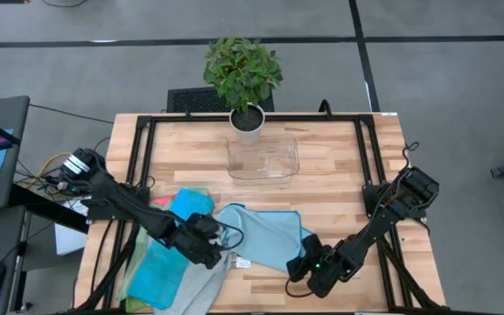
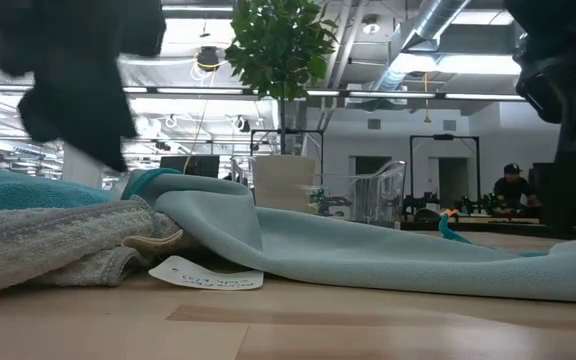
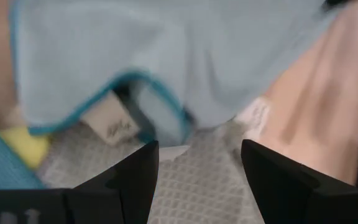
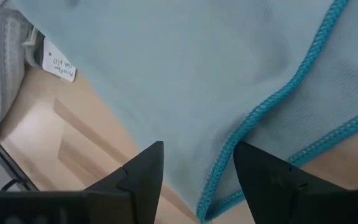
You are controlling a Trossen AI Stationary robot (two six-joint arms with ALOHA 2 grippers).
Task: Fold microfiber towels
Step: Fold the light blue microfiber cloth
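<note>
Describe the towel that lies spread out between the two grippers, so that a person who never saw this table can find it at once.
Start at the potted plant on the far edge of the wooden table and come past the clear plastic tray toward the near edge. There the light blue towel lies alone on bare wood. Unlike the heaped towels beside it, it is spread out singly, pale with teal stitched edging.

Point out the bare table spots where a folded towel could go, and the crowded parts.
Free: the wood right of the clear tray, running down the table's right side above the right gripper; also the strip left of the plant pot and tray. Crowded: the front left, where the towel pile, the light towel and the left gripper sit.
</note>
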